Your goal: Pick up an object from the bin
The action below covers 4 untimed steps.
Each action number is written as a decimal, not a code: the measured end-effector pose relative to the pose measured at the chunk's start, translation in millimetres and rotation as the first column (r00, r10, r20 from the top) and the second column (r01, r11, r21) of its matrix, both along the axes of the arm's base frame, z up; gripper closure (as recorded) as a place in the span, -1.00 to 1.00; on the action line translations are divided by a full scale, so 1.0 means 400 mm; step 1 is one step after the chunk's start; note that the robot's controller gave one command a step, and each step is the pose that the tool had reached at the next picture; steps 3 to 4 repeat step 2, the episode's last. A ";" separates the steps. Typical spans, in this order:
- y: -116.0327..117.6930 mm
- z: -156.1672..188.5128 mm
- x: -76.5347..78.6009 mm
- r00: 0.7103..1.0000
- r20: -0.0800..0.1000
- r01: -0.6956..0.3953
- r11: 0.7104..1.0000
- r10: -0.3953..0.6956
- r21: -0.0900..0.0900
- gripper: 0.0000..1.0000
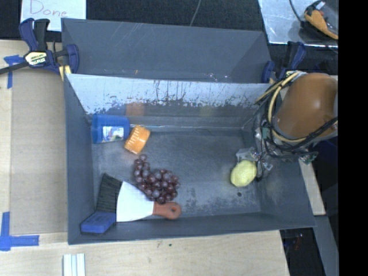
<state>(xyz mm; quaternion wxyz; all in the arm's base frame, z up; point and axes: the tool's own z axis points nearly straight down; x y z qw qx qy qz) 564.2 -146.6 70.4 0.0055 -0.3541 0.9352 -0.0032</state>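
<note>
A yellow-green rounded fruit lies on the bin floor at the right, close to the right wall. My gripper hangs at the fruit's upper right edge, touching or nearly touching it, under the arm's orange cover. Nothing else lies within reach of it on this side.
On the left side lie a blue box with a label, a small orange piece, a bunch of dark purple grapes, a black brush with a blue handle and a white scraper with a reddish handle.
</note>
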 end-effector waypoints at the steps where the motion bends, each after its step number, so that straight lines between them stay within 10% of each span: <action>1: 0.000 0.000 0.000 1.000 0.000 0.000 1.000 0.000 0.000 1.00; 4: 0.003 0.082 -0.005 1.000 -0.006 0.002 1.000 -0.002 0.002 1.00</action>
